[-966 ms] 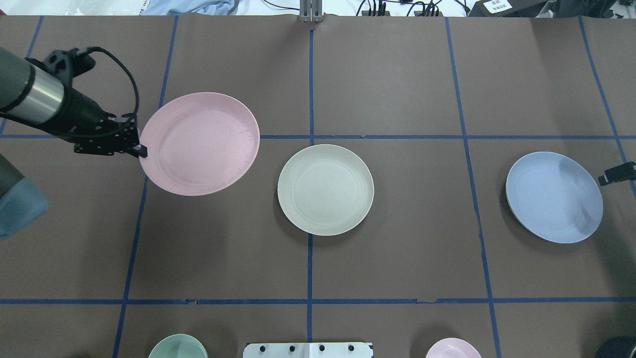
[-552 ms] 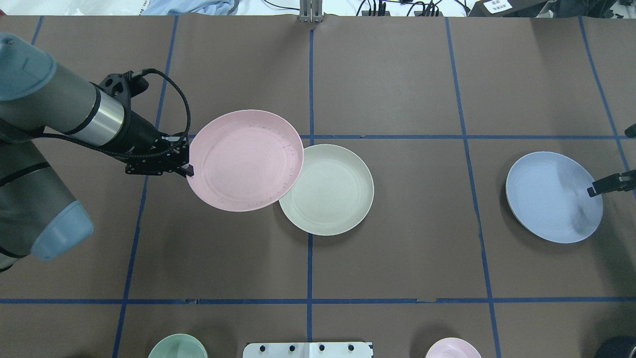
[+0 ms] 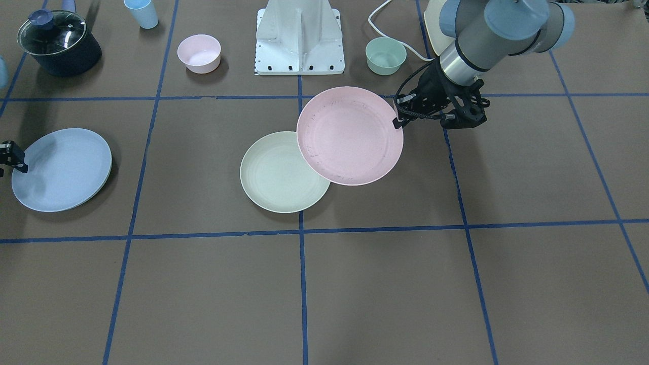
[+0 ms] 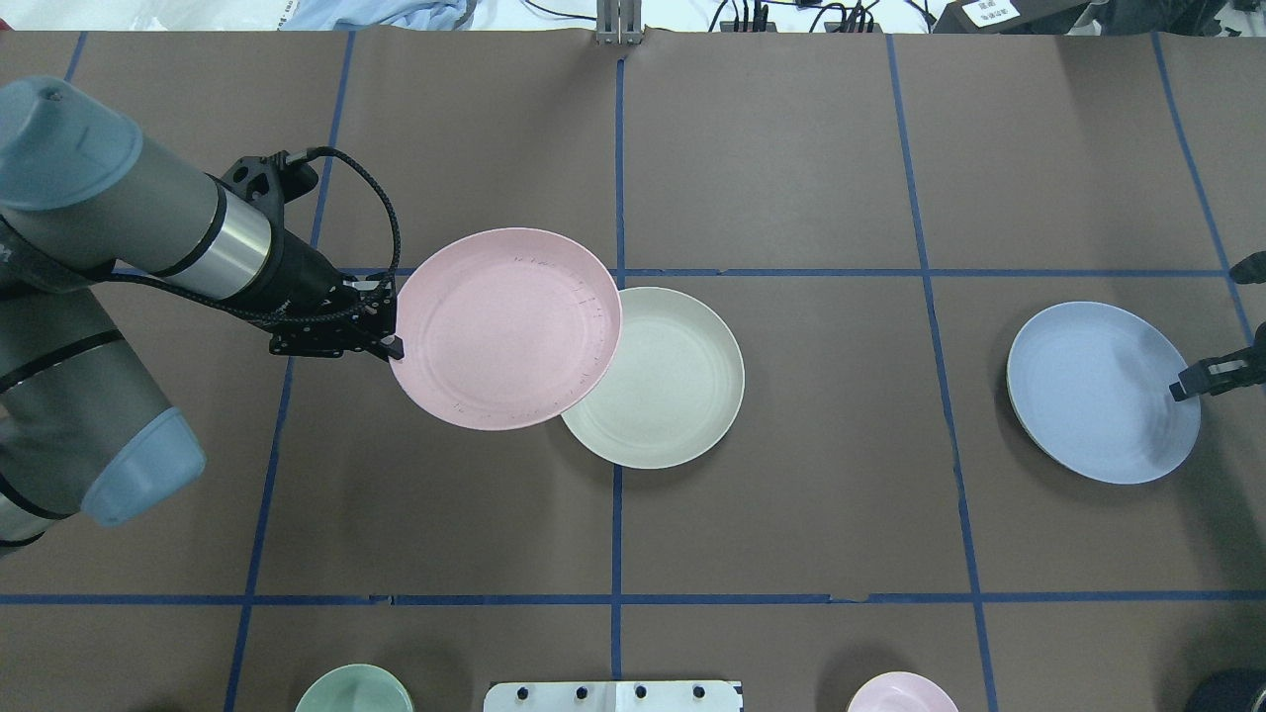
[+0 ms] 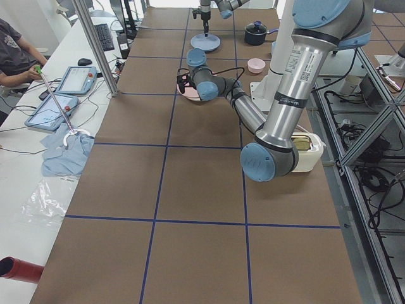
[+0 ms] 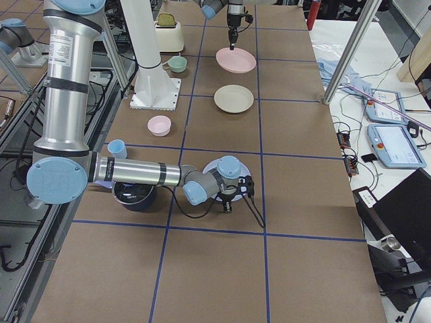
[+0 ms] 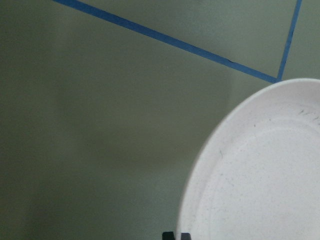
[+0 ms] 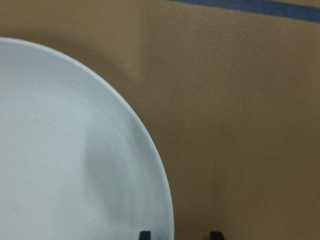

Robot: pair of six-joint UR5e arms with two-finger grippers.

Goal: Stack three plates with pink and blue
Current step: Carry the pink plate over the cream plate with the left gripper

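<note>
The pink plate was gripped at its rim by the left end effector, whose 2 fingers were closed on that edge, as shown in the left wrist view. The plate was held clear of the bench, with its shadow cast on the brown surface beneath it. In the overhead view, the edge of the plate farthest from the end effector overlapped the cream plate on the side nearer the left arm; most of the cream plate was left uncovered. The cream plate lay flat near the bench's middle, beside the crossing of 2 blue tape lines.

The blue plate lay flat well apart from the other 2, on the robot's right side of the bench. The right end effector was placed at that plate's outer rim. In the right wrist view its 2 fingertips were seen spread apart, 1 over the plate and 1 beyond the rim, so it was open. Whether the plate was touched could not be told.

A mint bowl and a pink bowl stood near the robot's base.
</note>
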